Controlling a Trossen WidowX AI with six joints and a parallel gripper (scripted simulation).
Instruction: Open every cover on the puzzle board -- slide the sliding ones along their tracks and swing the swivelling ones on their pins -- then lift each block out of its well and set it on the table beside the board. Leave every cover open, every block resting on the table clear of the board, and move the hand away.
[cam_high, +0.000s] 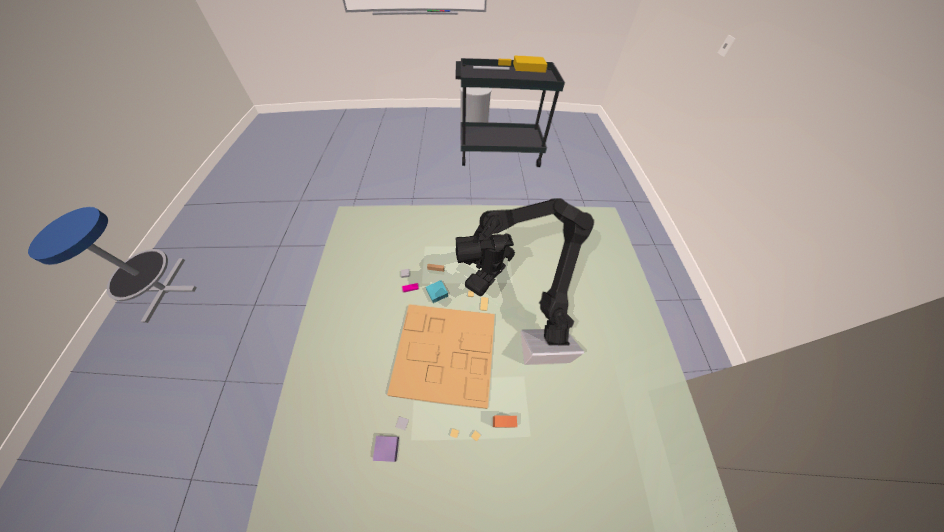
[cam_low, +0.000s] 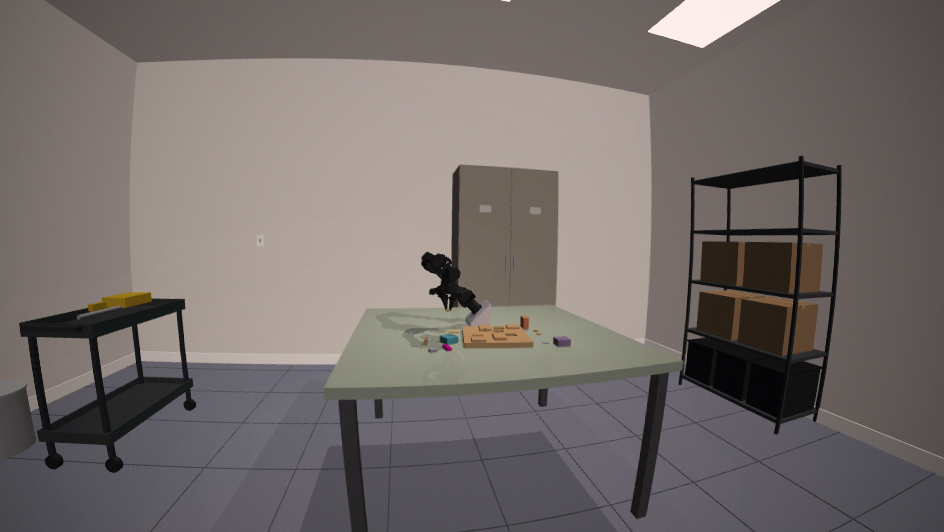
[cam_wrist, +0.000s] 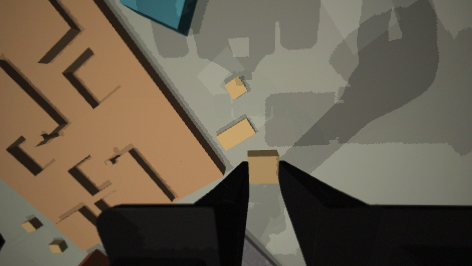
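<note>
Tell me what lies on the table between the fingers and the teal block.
In the wrist view, a long tan block and a small tan cube.
</note>
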